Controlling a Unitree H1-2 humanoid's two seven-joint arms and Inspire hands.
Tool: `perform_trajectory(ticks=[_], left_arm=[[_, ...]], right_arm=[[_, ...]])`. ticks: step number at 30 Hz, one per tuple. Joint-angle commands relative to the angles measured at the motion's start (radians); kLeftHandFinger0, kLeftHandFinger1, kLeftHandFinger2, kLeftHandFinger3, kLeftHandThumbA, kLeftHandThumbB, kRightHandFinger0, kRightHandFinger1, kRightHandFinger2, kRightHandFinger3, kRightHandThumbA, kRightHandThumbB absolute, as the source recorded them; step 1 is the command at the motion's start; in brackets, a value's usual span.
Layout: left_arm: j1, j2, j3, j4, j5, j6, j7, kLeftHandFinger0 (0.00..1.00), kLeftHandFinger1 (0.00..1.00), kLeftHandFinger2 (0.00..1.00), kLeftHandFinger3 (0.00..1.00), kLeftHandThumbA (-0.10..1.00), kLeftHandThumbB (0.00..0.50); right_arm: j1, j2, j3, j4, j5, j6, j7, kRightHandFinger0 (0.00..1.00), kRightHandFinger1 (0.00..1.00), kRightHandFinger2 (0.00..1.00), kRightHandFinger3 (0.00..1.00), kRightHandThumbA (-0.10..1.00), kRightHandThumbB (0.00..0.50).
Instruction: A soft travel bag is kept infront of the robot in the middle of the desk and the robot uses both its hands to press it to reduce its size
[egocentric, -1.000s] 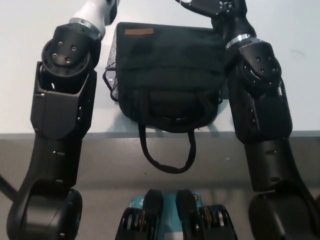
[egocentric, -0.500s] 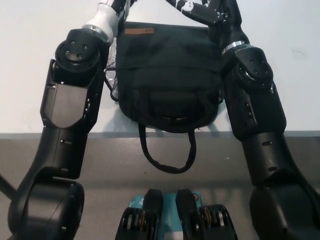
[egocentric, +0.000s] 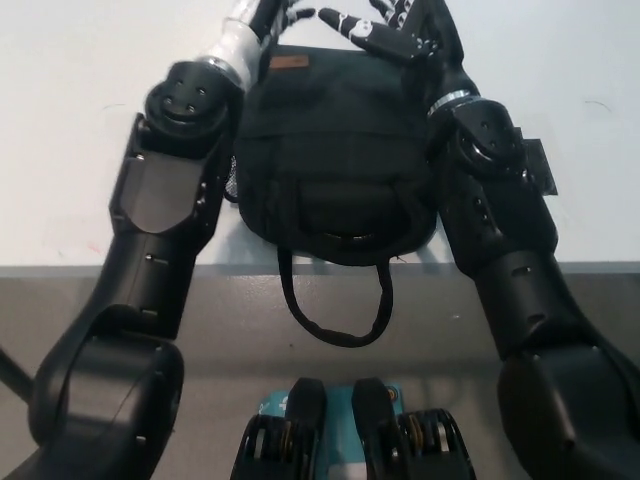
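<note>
Travel bag (egocentric: 335, 150) between arms — fingers (egocentric: 362, 32) at far edge.

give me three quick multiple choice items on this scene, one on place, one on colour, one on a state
1. Where does the travel bag lie?
A. on the floor
B. on the white desk, between both arms
C. on a chair

2. What colour is the patch on the bag?
A. brown
B. blue
C. yellow

3. How is the right hand?
A. clamped on the strap
B. out of view
C. fingers spread at the bag's far edge

Answers:
1 B, both arms flank it on the desk.
2 A, a brown tag near the left hand.
3 C, its fingers fan apart; the strap hangs free.
</note>
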Motion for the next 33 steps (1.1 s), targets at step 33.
perform_trajectory(ticks=[33], left_arm=[[0.254,-0.119,-0.040,0.331,0.011,-0.381,0.143,1.00,1.00,1.00,1.00,1.00,0.309]], right_arm=[[0.121,0.065,-0.041,0.474,0.044,-0.215,0.029,1.00,1.00,1.00,1.00,1.00,0.191]])
